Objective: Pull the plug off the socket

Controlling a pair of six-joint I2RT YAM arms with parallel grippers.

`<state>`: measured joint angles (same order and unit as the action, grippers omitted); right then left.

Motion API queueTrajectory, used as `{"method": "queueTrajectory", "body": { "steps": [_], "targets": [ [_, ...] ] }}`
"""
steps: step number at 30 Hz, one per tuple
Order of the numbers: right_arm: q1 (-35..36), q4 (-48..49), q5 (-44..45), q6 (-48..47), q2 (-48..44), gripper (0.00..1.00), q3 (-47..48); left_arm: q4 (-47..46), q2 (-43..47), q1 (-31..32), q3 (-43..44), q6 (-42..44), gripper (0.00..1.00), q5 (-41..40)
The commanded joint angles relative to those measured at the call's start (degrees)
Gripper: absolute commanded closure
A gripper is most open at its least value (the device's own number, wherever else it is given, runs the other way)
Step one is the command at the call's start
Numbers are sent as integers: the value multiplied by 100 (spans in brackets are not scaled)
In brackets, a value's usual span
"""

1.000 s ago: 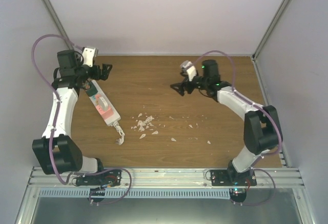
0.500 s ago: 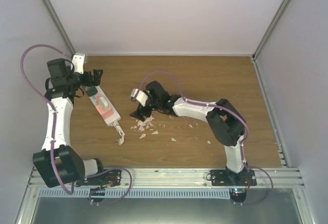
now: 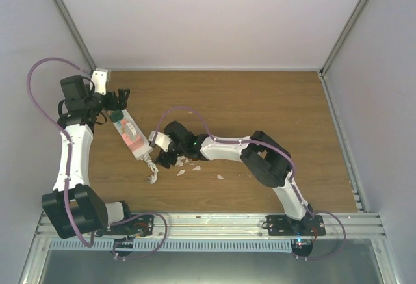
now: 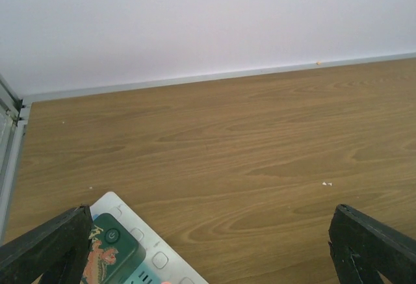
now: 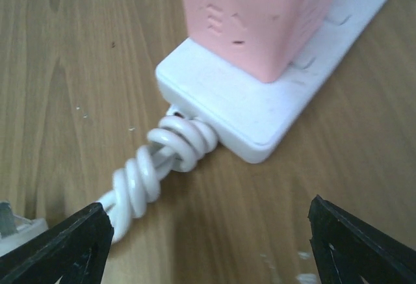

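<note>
Socket lies right in front of my right claw. The claw's two fingers are spread wide and hold nothing. Between them I see the white end of the socket, with a pink plug stuck in it. A short white cord, all twisted, comes out of that end toward the claw. My left claw is spread wide too, and empty. It hangs at the other end of the socket, where a green plug sits. From above, the socket lies slanted on the left side of the brown table. Little white bits lie near the right claw.
</note>
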<state>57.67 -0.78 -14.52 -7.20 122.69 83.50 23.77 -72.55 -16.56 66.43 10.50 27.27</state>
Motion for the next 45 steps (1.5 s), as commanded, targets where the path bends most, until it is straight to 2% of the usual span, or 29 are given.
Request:
{"method": "queueTrajectory", "body": {
  "steps": [1, 3, 7, 14, 18, 24, 35, 45],
  "targets": [
    [221, 130, 150, 359, 272, 19, 220, -344, 136, -32, -87, -29, 1, -121],
    [254, 239, 88, 498, 359, 23, 240, -354, 130, -32, -70, -28, 1, -135],
    [376, 194, 27, 693, 633, 26, 410, -380, 109, -32, -60, -12, 1, -136],
    [456, 266, 383, 814, 887, 35, 576, -395, 95, -32, -126, 29, 1, -195],
    [457, 260, 693, 741, 923, 46, 538, -404, 89, -32, -95, 29, 1, -196],
    [394, 99, 801, 432, 827, 68, 389, -384, 16, -32, -28, 13, 1, -175],
    [-98, -556, 354, -425, 254, 90, -368, -309, -35, -32, -94, 97, 1, -13],
    [-1133, -1385, -756, -1863, -440, 92, -1119, -120, -206, 26, 47, 275, 1, 167]
  ]
}}
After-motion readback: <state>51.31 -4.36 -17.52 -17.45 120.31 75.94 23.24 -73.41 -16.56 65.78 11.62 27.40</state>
